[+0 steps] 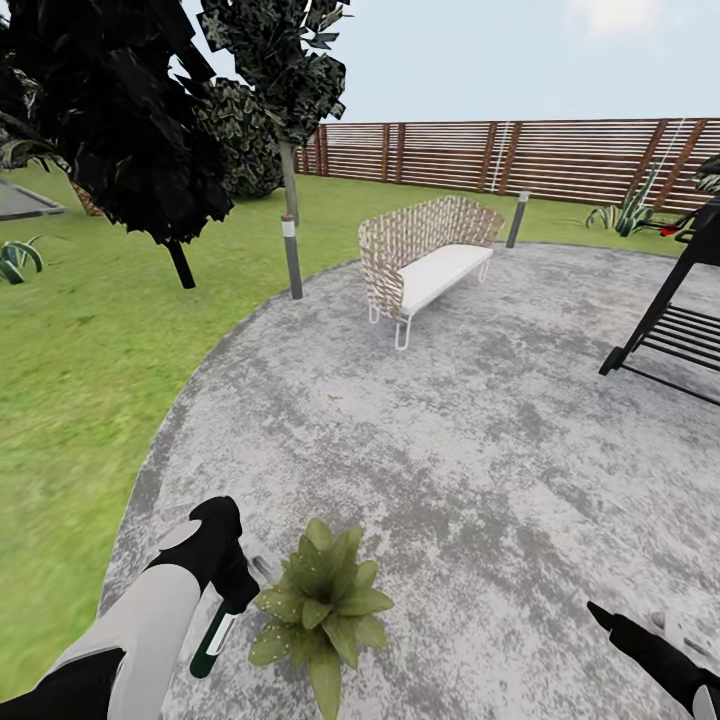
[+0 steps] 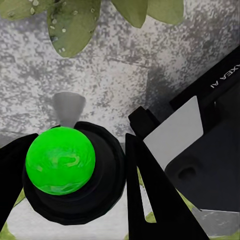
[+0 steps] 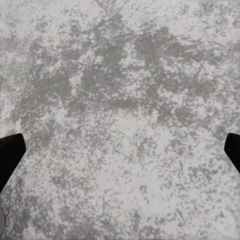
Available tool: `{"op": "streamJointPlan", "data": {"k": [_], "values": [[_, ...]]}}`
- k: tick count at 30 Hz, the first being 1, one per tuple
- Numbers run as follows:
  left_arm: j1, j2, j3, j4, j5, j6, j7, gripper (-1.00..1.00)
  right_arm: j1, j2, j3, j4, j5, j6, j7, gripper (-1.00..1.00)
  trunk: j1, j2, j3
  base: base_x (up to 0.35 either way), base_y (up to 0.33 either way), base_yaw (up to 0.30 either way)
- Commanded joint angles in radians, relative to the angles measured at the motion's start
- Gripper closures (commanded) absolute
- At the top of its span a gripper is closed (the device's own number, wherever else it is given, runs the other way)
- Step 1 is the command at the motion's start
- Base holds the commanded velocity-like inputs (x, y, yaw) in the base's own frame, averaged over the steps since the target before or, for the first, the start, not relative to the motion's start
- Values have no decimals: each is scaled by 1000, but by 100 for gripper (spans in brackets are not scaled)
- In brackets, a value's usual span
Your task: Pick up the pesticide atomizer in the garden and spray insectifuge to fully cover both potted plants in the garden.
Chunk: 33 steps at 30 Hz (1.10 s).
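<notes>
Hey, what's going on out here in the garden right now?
The robot stands on the grey paving. Its left gripper holds the pesticide atomizer right beside a potted plant, whose leaves carry droplets in the left wrist view. The right gripper hangs open over bare paving, holding nothing.

Glossy atomizer (image 2: 60, 160) cap, mottled rough paving (image 1: 450, 430), slatted wooden fence (image 1: 520, 155)

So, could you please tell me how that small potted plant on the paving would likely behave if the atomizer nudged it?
The potted plant would probably slide or tip easily: it looks small, with leaves spreading wider than its hidden pot. Its leaves look soft and would likely bend, not snap. The droplets on one leaf might shake off. The atomizer sits in the left pincer, right beside it.
</notes>
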<state>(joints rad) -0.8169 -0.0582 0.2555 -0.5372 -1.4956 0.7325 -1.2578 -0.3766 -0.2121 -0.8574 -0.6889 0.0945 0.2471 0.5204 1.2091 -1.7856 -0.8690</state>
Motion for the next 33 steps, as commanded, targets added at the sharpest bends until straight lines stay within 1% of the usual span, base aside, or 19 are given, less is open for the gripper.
{"op": "streamJointPlan", "data": {"k": [1,6,10,20,25,29,33], "values": [[-1,-2,8,-1,-8,8,-6,100,-2,1,-6,-1,10,5,9,-100,0,0,-1,0,-4,6],[-1,-2,8,-1,-8,8,-6,100,-2,0,-5,15,10,5,8,-100,0,0,-1,0,0,13],[1,-2,8,-1,-8,8,-6,100,-1,0,-5,17,10,5,7,-100,0,0,-1,0,-42,209],[7,0,9,0,-9,8,-5,100,-2,1,-5,19,10,3,8,-100,0,0,-1,0,-254,45],[9,2,10,5,-9,8,-5,100,-2,0,-5,19,10,3,7,-100,0,0,-1,0,-29,248],[10,1,10,39,-8,8,-3,100,-1,1,-5,19,10,3,7,-100,0,0,-1,0,-3,278],[10,1,10,49,-8,8,-3,100,-1,1,-5,19,10,3,7,-100,0,0,-1,0,0,272]]}}
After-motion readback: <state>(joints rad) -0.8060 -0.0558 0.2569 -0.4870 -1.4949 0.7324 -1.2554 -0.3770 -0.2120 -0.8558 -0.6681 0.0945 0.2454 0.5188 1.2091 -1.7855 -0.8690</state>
